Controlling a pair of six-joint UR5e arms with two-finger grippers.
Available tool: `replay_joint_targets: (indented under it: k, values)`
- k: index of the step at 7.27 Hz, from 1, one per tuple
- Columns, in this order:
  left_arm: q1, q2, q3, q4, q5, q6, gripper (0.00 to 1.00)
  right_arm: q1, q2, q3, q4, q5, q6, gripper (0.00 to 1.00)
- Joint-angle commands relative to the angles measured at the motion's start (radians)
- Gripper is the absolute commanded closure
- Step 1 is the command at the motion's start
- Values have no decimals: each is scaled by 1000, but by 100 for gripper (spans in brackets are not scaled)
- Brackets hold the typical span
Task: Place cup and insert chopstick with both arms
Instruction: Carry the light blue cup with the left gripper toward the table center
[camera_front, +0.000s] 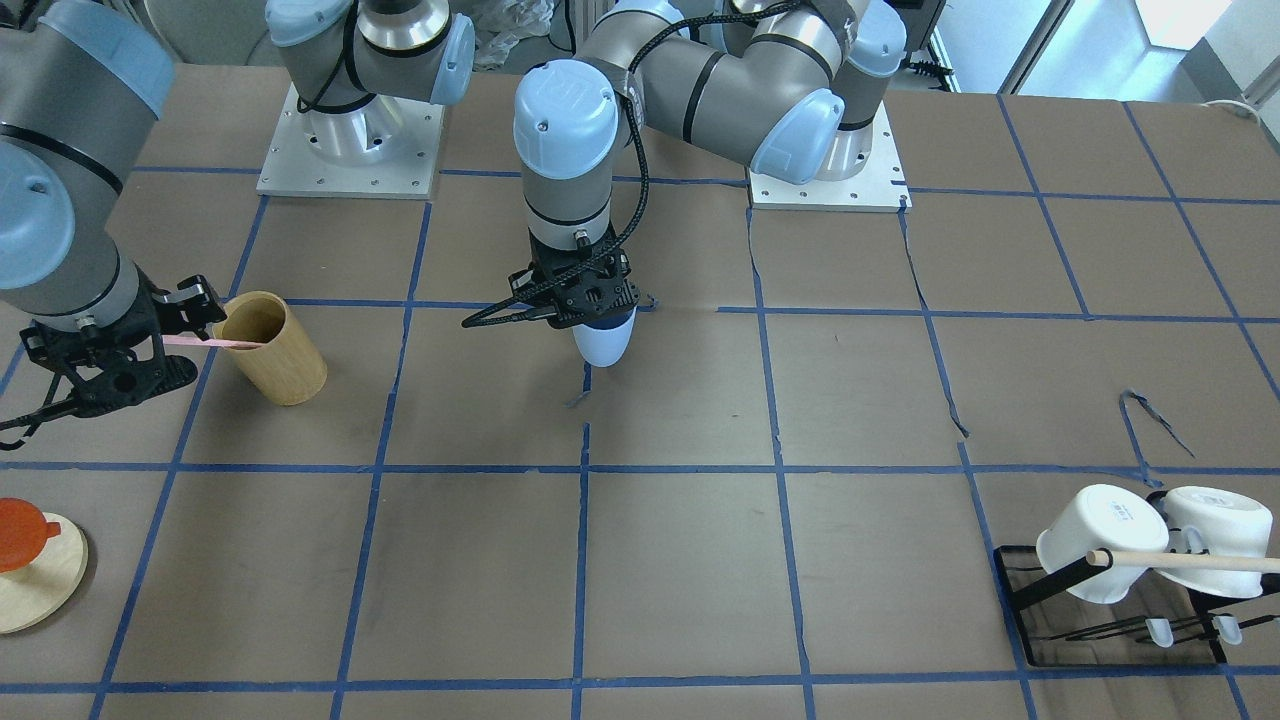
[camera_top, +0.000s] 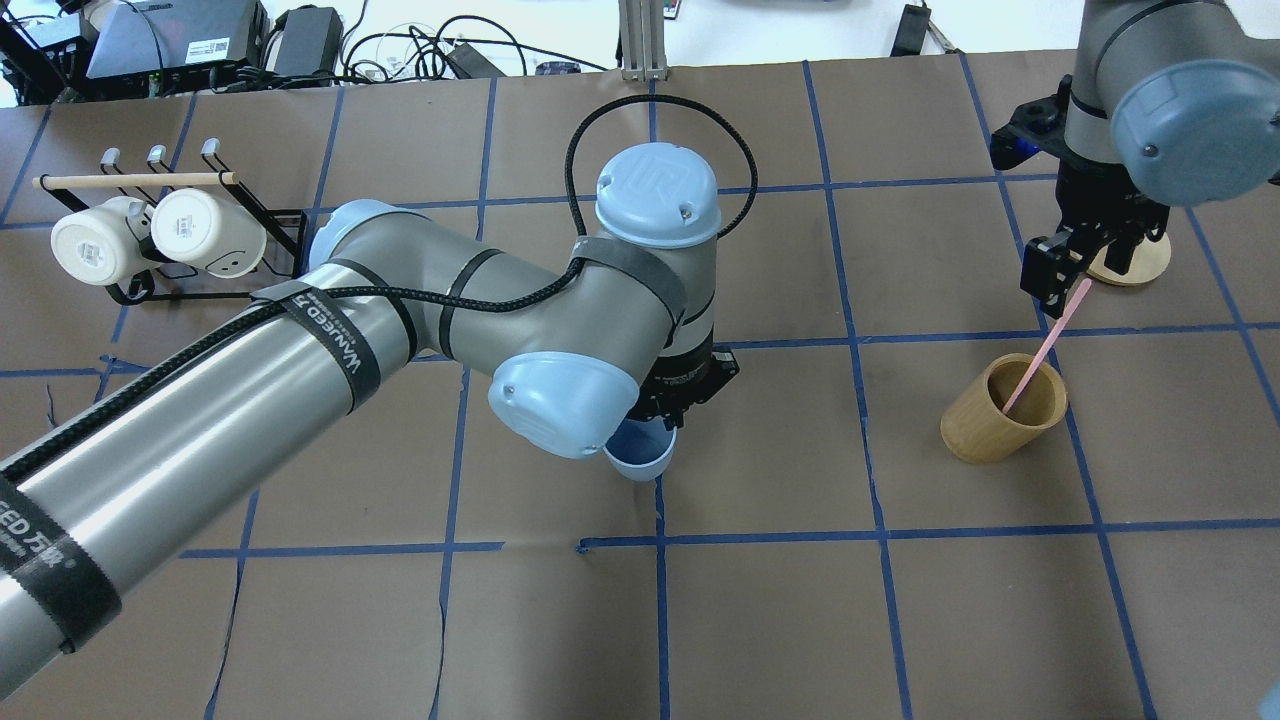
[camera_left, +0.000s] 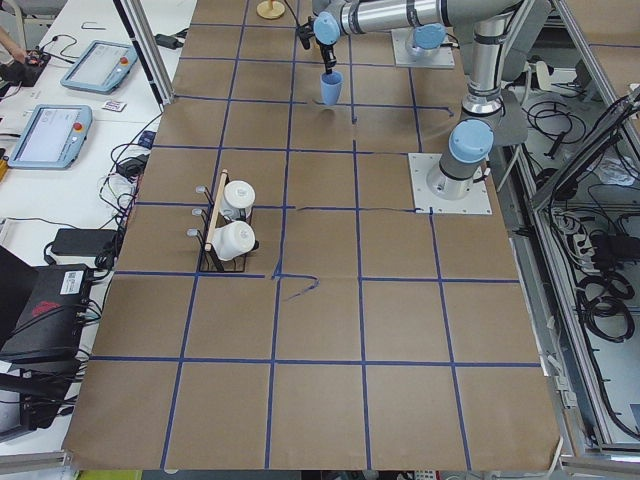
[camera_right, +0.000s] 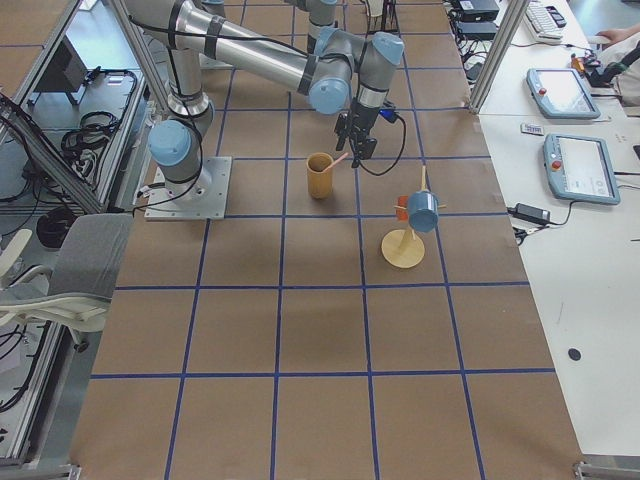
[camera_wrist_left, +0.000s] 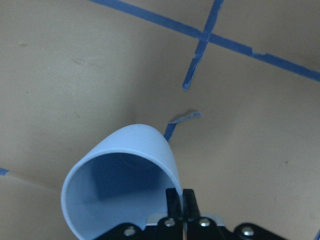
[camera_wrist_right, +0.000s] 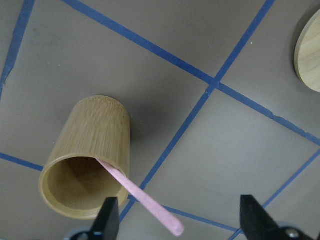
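Observation:
The light-blue cup (camera_front: 606, 342) hangs mouth up from my left gripper (camera_front: 590, 305), which is shut on its rim, near the table's middle. It also shows in the overhead view (camera_top: 640, 456) and the left wrist view (camera_wrist_left: 120, 185). Its base does not touch the table. The pale-pink chopstick (camera_wrist_right: 137, 197) leans in the tan wooden cylinder (camera_wrist_right: 85, 160), its upper end sticking out. My right gripper (camera_wrist_right: 180, 220) is open, its fingers wide apart on either side of that upper end and not touching it. The overhead view shows the chopstick (camera_top: 1045, 350) below the right gripper (camera_top: 1060, 270).
A black rack (camera_front: 1030, 585) with two white mugs and a beige wooden rod (camera_front: 1190, 562) stands near the table's edge on my left. A round wooden stand (camera_front: 40, 585) with an orange piece is beyond the cylinder on my right. Blue tape lines grid the brown table.

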Motion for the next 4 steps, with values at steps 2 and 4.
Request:
replay_joint_targets:
  k: [2,4]
  values:
    - [-4,-1,-18,5,-2,1,100,-3,1,3,17,8,13,39]
    - [-4,-11,-17,16,-24,-1,100,-3,-8,7,50,9,13,48]
